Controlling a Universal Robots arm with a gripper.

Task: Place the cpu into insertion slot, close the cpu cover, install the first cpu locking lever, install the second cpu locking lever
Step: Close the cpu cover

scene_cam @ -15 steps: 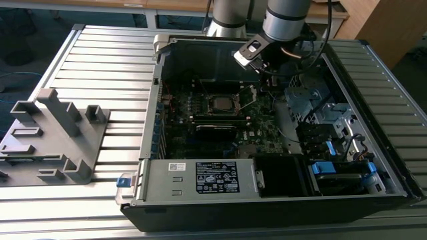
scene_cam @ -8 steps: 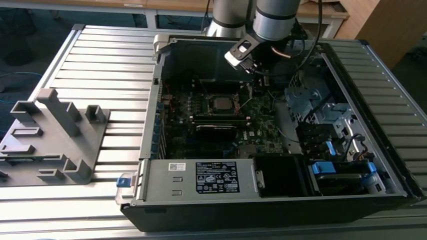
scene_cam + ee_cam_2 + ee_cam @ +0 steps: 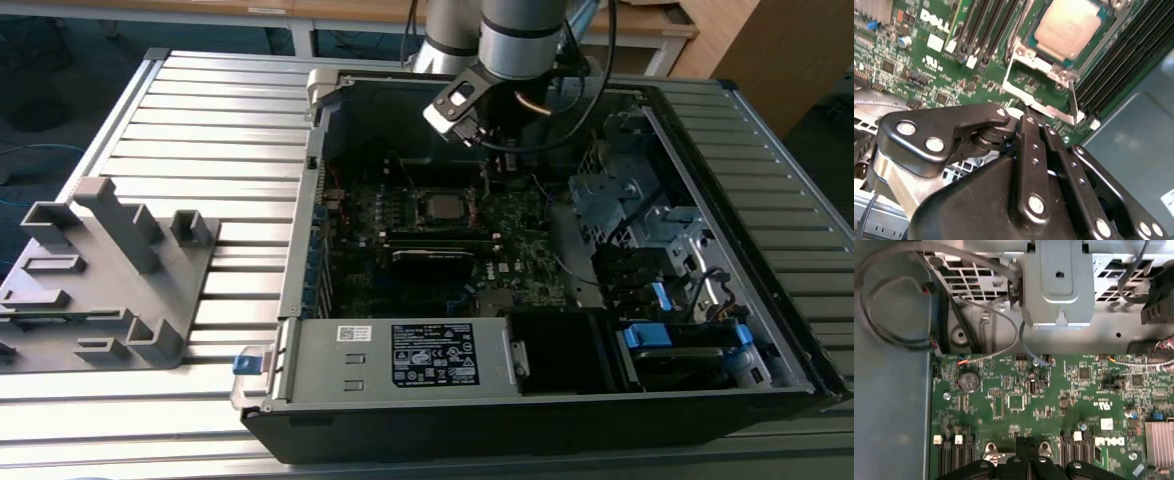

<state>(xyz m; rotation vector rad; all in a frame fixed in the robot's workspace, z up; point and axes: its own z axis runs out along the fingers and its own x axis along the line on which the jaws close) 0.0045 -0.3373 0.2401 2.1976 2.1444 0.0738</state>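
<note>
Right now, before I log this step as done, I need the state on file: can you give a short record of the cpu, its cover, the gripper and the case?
cpu: seated in the socket, grey top up
cpu cover: open, tilted away from the cpu
gripper: close to the cover's free edge, contact unclear; jaws closed, nothing held
computer case: open, lying on the slatted table
grey fixture: on the table, to the exterior view's left of the case
</note>
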